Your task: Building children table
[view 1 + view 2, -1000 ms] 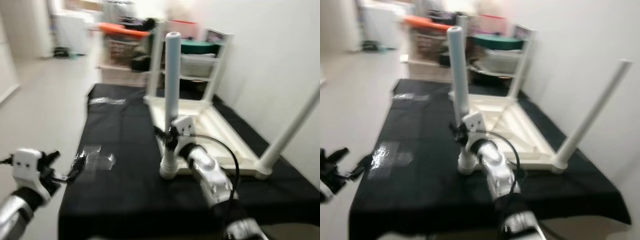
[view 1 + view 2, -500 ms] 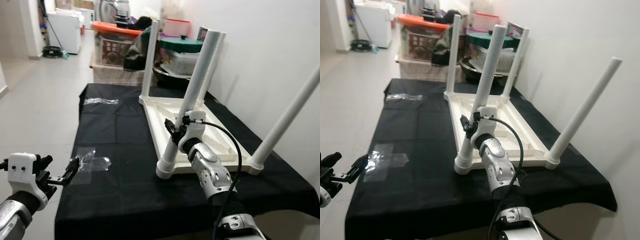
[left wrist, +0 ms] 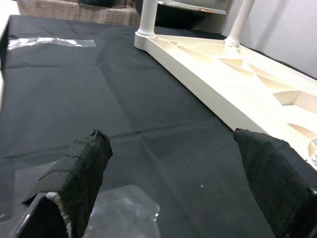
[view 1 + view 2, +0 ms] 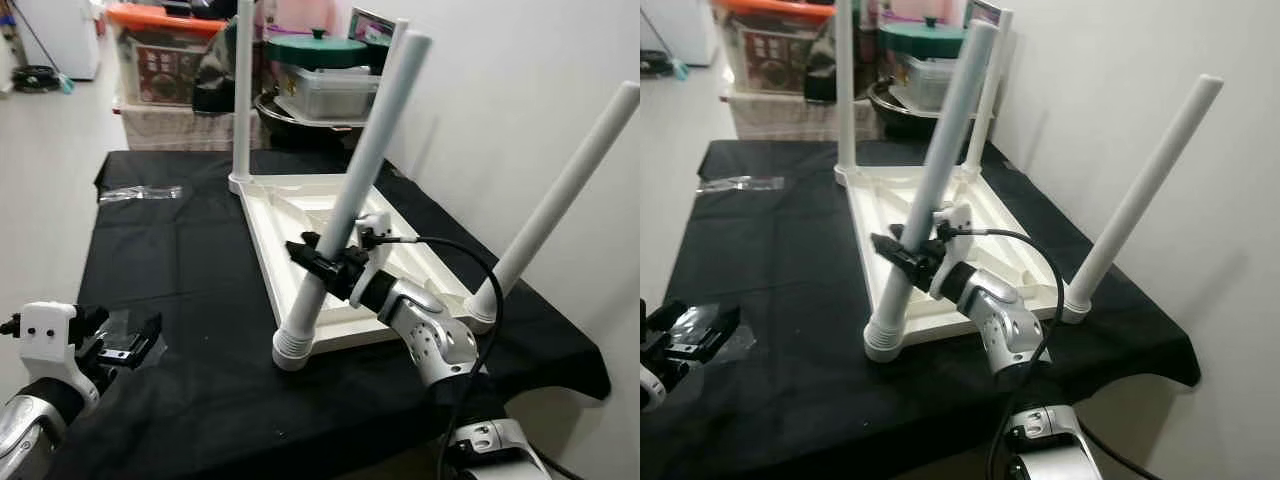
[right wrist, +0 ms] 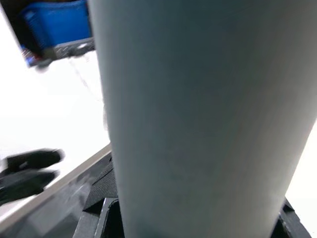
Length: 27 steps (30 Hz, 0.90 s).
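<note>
Right gripper [image 4: 318,262] fingers clenched round table leg [image 4: 350,195] — left gripper [image 3: 173,178] fingers apart, well clear

A thick grey-white table leg [image 5: 198,109] stands very close to the lens and runs from the upper edge downward, its surface smooth and slightly shaded. At its base, black finger pads [image 5: 106,218] of the right gripper [image 5: 198,223] press against both sides of it (only slivers of them peek out). Beyond the leg lies a pale floor [image 5: 44,119], with a blue bin [image 5: 54,22] at the far end and a blurred black shape [image 5: 29,171] nearer, too indistinct to identify.
</note>
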{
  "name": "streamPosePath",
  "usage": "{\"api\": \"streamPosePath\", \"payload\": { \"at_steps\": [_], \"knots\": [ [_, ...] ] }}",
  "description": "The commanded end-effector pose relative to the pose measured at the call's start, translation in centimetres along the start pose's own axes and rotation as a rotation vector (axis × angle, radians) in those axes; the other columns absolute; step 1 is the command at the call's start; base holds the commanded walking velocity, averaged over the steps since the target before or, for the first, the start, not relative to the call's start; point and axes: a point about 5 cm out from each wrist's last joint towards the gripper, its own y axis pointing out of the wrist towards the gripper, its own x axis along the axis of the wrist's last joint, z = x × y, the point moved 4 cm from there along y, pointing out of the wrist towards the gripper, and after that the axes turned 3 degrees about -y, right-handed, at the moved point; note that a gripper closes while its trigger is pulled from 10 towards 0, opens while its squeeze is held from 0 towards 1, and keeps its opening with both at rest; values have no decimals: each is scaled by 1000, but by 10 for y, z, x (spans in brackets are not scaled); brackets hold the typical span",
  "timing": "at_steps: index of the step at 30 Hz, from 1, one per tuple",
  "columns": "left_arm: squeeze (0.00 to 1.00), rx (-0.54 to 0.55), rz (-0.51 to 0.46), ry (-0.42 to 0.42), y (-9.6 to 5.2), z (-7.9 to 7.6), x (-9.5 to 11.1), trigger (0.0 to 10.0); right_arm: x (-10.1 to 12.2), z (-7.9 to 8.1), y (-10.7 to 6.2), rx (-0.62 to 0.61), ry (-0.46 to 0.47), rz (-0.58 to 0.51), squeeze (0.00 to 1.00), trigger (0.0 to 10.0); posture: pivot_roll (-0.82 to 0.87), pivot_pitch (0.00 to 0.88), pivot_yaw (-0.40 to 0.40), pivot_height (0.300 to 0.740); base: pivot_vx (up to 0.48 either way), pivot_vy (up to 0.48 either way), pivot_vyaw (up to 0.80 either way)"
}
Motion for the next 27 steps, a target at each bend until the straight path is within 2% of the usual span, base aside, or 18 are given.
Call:
{"api": "streamPosePath", "payload": {
  "at_steps": [1,6,7,8,10,14,21,27],
  "knots": [
    [0,-8,18,-1,1,-2,-6,10000,-66,19,-3,114,90,254,0,0,125,0,-135,740,0,0,0],
    [0,-8,19,-1,1,-2,-6,10000,-65,21,-3,144,78,259,0,0,125,0,-135,740,0,0,0],
    [0,-6,19,-1,1,-2,-6,10000,-59,24,-1,202,66,243,0,0,136,0,-151,740,0,0,0],
    [0,-6,19,-1,1,-2,-6,10000,-59,24,-1,202,66,243,0,0,136,0,-151,740,0,0,0],
    [0,2,18,-3,-1,-1,-7,10000,-42,30,2,320,52,177,0,0,141,0,-159,740,0,0,0],
    [0,9,22,-8,-5,-2,-9,10000,-31,34,7,370,56,128,0,0,149,0,-168,740,0,0,0],
    [0,12,21,-15,-6,-2,-10,10000,-26,39,8,410,82,91,0,0,150,0,-169,740,0,0,0],
    [0,15,20,-15,-5,-1,-10,10000,-17,35,8,377,92,-10,0,0,144,0,-159,740,0,0,0]
  ]
}}
